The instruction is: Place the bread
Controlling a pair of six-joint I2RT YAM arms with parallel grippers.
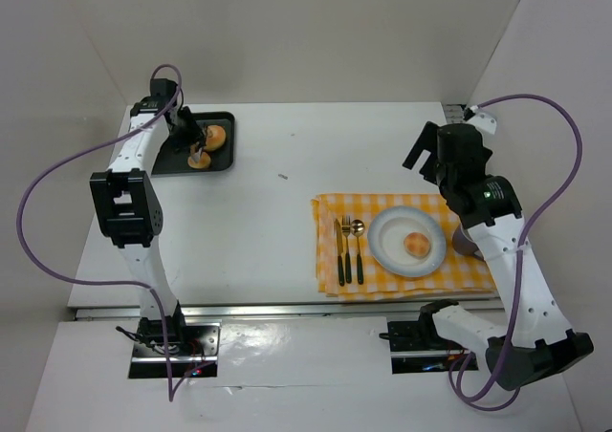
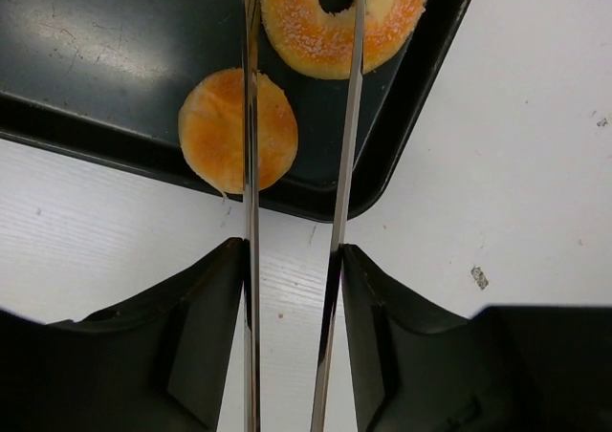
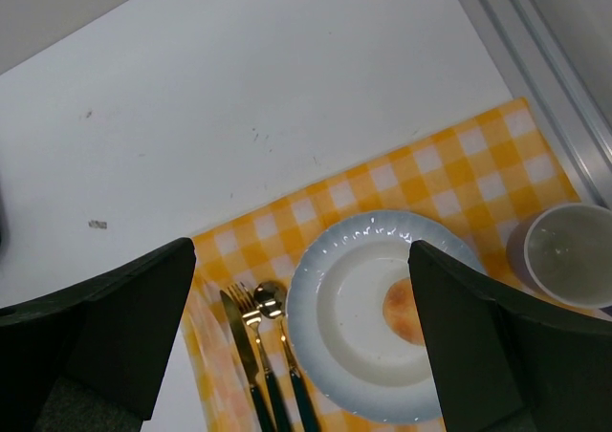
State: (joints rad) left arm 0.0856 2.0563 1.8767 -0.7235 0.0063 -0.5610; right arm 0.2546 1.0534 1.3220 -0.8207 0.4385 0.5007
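Observation:
My left gripper (image 1: 191,132) (image 2: 292,260) is shut on metal tongs (image 2: 251,212), whose two blades stand slightly apart. The blades reach over a black tray (image 1: 182,164) (image 2: 96,50). The left blade crosses a round bun (image 1: 199,160) (image 2: 215,131). The right blade crosses a sugared doughnut (image 1: 216,137) (image 2: 306,21). A blue-rimmed white plate (image 1: 382,246) (image 3: 316,298) on a yellow checked cloth (image 1: 330,207) holds one round bread (image 1: 416,245) (image 3: 402,310). My right gripper (image 1: 427,155) (image 3: 301,250) is open and empty, high above the plate.
A knife, fork and spoon (image 1: 348,250) (image 3: 258,356) lie left of the plate on the cloth. A grey cup (image 1: 466,246) (image 3: 564,250) stands right of the plate. White walls close in the table at the back and both sides.

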